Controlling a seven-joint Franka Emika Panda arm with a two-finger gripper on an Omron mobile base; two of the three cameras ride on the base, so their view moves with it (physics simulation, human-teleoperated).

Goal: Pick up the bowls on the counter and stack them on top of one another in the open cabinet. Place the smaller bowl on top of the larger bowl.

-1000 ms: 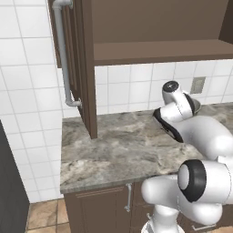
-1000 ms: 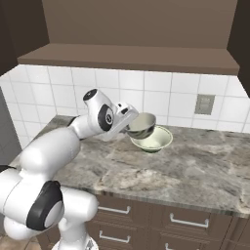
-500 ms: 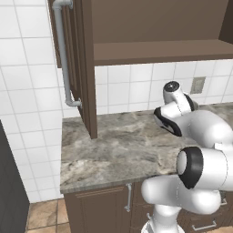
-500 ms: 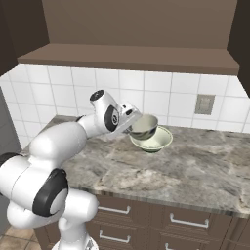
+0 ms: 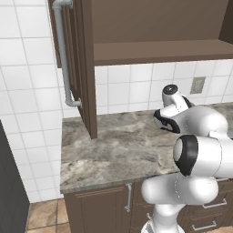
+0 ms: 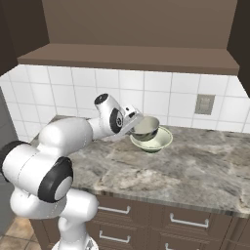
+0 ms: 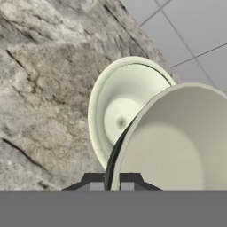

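Observation:
My gripper (image 6: 134,122) is shut on the near rim of the smaller bowl (image 6: 146,128), dark-streaked outside and pale inside. The bowl hangs tilted, just over the left rear edge of the larger bowl (image 6: 155,140), which rests on the marbled counter (image 6: 195,166). In the hand view the smaller bowl (image 7: 177,142) is close up on the right, pinched at its rim by my gripper (image 7: 111,184), and the larger bowl (image 7: 119,111) lies behind it. Above the counter, the open cabinet (image 6: 132,56) shows a bare flat shelf (image 5: 159,50).
The cabinet door (image 5: 84,68) stands open at the left, its long grey bar handle (image 5: 63,52) toward the tiled wall. A wall outlet (image 6: 204,103) sits behind the bowls. Dark drawers (image 6: 185,222) run below the counter edge.
The arm's elbow has risen and swung inward a little. The held smaller bowl has stayed almost where it was over the larger bowl, and the grip has not changed.

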